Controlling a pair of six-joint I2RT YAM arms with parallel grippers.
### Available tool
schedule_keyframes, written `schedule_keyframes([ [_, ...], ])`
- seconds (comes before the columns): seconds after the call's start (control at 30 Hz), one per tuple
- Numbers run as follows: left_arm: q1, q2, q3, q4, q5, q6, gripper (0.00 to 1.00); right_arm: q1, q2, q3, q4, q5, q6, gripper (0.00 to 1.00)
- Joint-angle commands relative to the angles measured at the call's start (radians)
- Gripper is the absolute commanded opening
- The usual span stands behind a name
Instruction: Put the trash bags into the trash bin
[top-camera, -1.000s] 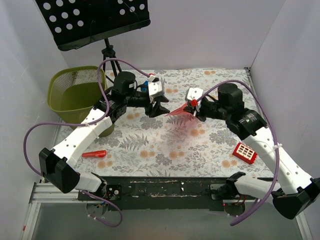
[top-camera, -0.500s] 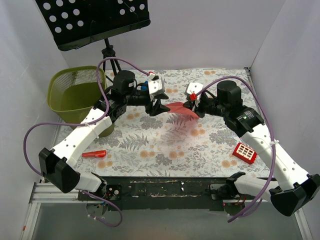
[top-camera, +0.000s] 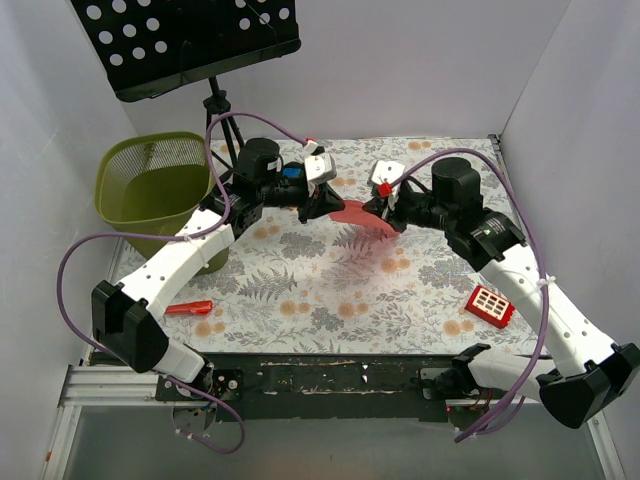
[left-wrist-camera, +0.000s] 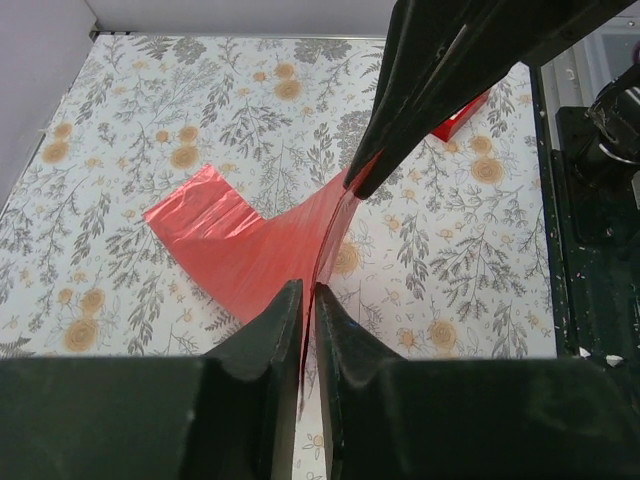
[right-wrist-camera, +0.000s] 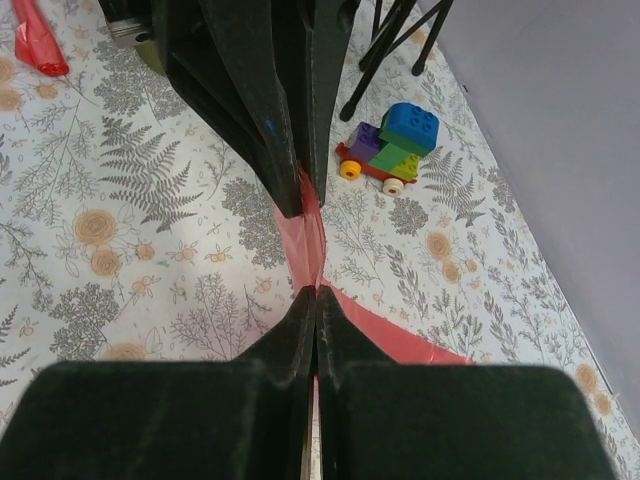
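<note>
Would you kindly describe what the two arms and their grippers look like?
The left arm and right arm have white link shells with black joints, each with a looping purple cable. The left gripper and right gripper have black wedge-shaped fingers tapering to narrow tips, behind white wrist housings.

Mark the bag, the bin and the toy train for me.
bag (left-wrist-camera: 230, 245): left wrist view, its wide flat part.
bin (top-camera: 150, 155): top external view, far inner wall.
toy train (right-wrist-camera: 408, 123): right wrist view, blue top block.
</note>
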Motion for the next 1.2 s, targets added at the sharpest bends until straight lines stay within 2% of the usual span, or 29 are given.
schedule_keyframes([
  [0.0,-0.004,-0.032,0.027,0.015,0.019,0.004,0.04,-0.006,0.007,0.042,0.064,-0.017,0.036,0.01],
  [0.13,-0.028,-0.032,0.037,0.006,-0.031,0.07,0.0,-0.006,0.031,0.05,0.074,-0.058,0.094,0.01],
  [0.3,-0.11,-0.065,0.0,0.019,-0.198,0.398,0.0,-0.004,0.103,0.096,0.078,-0.122,0.279,0.01],
  [0.4,-0.139,-0.096,-0.048,0.047,-0.261,0.599,0.0,-0.006,0.183,0.178,0.009,-0.176,0.313,0.01],
  [0.5,-0.153,-0.133,-0.086,0.076,-0.275,0.731,0.0,-0.021,0.261,0.238,-0.027,-0.146,0.32,0.01],
  [0.6,-0.162,-0.157,-0.124,0.099,-0.3,0.812,0.0,-0.049,0.297,0.255,-0.027,-0.146,0.32,0.01],
  [0.8,-0.164,-0.128,-0.163,0.132,-0.372,0.901,0.0,-0.038,0.259,0.228,-0.027,-0.146,0.32,0.01],
  [1.0,-0.182,-0.15,-0.235,0.136,-0.349,0.996,0.0,-0.044,0.225,0.202,-0.027,-0.146,0.32,0.01],
  [1.17,-0.191,-0.194,-0.258,0.216,-0.355,0.995,0.0,-0.053,0.248,0.143,-0.027,-0.146,0.32,0.01],
])
